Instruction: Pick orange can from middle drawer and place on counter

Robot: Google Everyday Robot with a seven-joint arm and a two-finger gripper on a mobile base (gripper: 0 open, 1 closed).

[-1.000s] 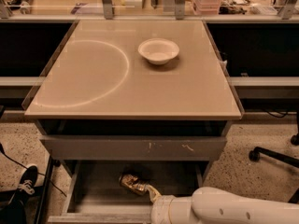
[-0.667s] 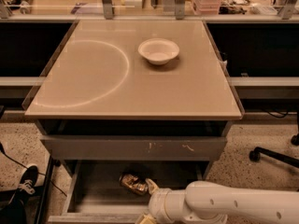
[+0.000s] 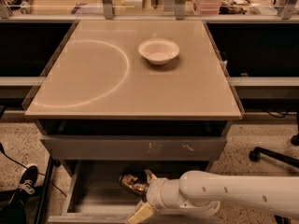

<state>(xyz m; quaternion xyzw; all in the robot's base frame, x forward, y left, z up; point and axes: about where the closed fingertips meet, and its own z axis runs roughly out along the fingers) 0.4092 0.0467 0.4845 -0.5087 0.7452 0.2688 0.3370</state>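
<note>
One high view, angled down over the counter [image 3: 187, 92], middle drawer [image 3: 98, 190] nearest, tool [image 3: 144, 194] bottom centre

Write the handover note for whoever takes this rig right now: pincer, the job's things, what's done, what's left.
Pincer: open, down inside the middle drawer, fingers either side of the orange can, not closed on it.
Orange can: on the drawer floor, near the middle.
Counter: a white bowl stands toward its back right; no can on it.
Done: drawer is open, pincer is at the can.
Left: grasp the can, lift it out, set it on the counter.
</note>
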